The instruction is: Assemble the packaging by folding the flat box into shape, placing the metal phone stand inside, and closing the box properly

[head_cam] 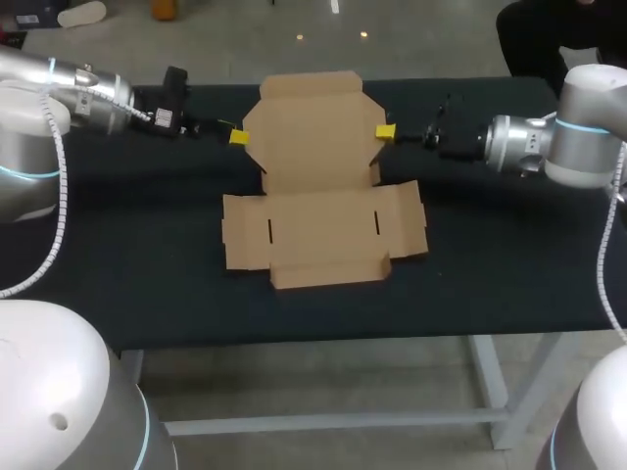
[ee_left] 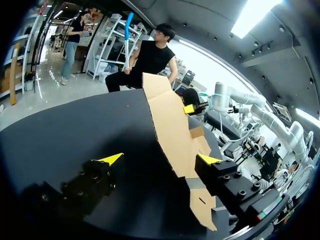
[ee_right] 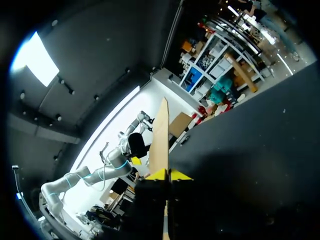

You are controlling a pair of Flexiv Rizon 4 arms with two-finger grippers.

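The black table [head_cam: 147, 284] carries one task thing, the cardboard box [head_cam: 323, 230], which sits at its middle. The box is mostly unfolded: its front half, with two slots, lies flat, while its rear panel [head_cam: 313, 127] is tilted up off the table. My right gripper [head_cam: 385, 131] is at that panel's right edge and is clenched on it, the cardboard edge pinched between the two yellow tips (the right wrist view shows this plainly). My left gripper [head_cam: 239, 137] is at the panel's left edge and is released: its fingers are spread wide, with the cardboard passing between them nearer one tip and not held from both sides. The metal phone stand is not visible in any view. I judge the task to be early, in the folding step, with no walls formed yet. The next move probably calls for the left fingers to close on their edge, so both arms can fold the panel evenly without creasing or dragging the box.
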